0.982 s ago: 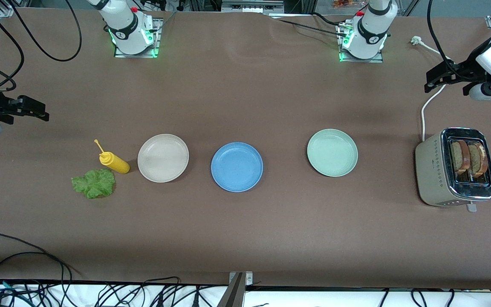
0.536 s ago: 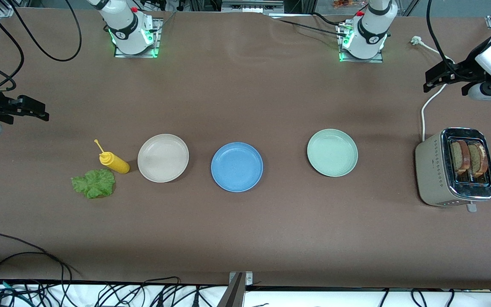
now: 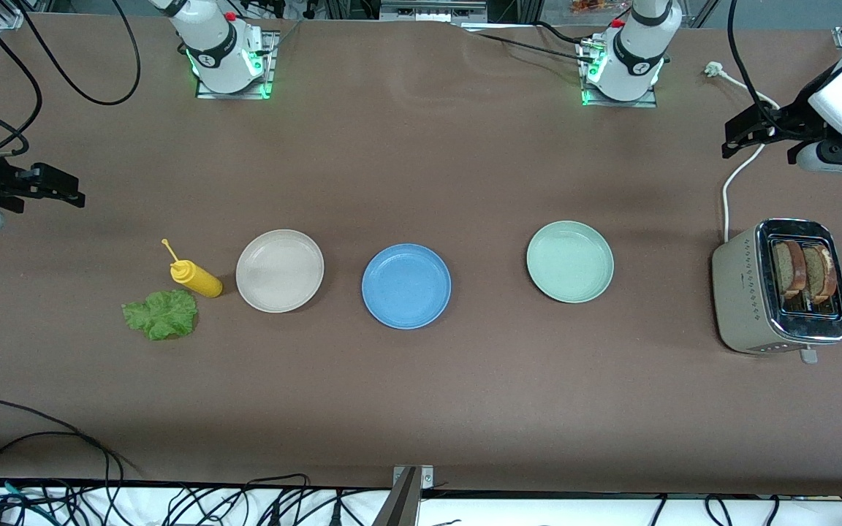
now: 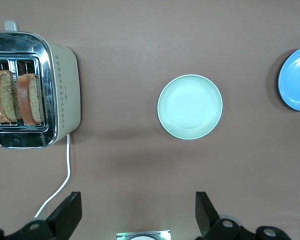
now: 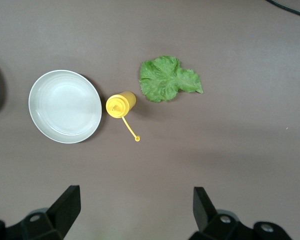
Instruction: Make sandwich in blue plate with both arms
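Blue plate (image 3: 406, 286) sits bare at mid-table, between a beige plate (image 3: 280, 270) and a green plate (image 3: 570, 261), a likely spot for both arms to reach. Both bread slices (image 3: 805, 272) stand in the toaster (image 3: 746, 299) at the left arm's end; the lettuce (image 3: 161, 314) lies by a mustard bottle (image 3: 196, 278) at the right arm's end. Left pincer (image 4: 135, 212) hangs spread over bare table near the toaster; right pincer (image 5: 134, 207), spread, waits near the bottle.
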`<state>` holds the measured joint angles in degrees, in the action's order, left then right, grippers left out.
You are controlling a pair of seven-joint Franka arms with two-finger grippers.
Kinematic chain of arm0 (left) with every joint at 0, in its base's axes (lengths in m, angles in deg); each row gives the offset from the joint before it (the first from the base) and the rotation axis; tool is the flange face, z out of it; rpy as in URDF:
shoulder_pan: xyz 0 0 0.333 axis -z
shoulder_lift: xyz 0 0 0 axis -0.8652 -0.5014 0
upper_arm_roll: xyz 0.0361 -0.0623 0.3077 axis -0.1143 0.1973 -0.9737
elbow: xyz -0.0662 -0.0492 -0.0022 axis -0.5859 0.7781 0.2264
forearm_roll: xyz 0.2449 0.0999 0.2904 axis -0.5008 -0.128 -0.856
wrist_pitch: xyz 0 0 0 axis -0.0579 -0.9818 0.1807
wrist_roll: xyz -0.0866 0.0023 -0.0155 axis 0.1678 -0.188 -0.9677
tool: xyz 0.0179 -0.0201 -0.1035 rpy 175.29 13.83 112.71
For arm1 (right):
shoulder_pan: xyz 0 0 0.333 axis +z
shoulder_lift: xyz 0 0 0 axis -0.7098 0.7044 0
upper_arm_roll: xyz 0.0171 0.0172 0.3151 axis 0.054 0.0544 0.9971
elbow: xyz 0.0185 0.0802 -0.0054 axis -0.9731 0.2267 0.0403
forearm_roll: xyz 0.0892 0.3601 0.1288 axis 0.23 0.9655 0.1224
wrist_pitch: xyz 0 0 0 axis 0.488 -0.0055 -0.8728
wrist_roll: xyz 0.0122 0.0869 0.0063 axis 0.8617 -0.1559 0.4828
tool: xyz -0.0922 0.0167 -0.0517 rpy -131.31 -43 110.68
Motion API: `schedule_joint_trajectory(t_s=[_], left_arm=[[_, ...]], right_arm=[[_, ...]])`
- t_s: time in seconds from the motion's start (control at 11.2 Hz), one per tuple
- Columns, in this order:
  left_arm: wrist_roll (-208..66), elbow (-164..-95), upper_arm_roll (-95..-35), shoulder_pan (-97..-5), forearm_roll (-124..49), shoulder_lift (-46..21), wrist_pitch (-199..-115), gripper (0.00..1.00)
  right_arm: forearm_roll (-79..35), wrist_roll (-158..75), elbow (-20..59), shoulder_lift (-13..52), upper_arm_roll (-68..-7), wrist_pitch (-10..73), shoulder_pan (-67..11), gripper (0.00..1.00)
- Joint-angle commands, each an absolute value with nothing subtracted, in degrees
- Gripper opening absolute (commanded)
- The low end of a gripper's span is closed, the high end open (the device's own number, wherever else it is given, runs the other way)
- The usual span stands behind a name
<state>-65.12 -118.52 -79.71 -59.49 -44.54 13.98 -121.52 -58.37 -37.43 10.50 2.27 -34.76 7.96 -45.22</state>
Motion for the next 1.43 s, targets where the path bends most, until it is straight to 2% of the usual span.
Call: schedule_joint_trajectory(t_s=[0.0,0.63,1.34], left_arm=[[-64.10,-116.72,-81.00,-59.38,-44.15,12.57,-121.17,1.00],[-63.32,-116.81,-84.52,-59.47,-45.12,7.39,-127.13,1.00],[-53.39,-117.33,-92.77,-60.17,-45.12,-1.49,-135.30,1.00]], right_arm=[[-58.81,-38.04,11.04,1.49,-34.29,8.41,-45.31,1.00],[-58.63,-37.95,11.04,1.49,-34.12,8.59,-45.13,1.00],[-58.63,-37.95,11.04,1.58,-34.03,8.59,-45.13,1.00]])
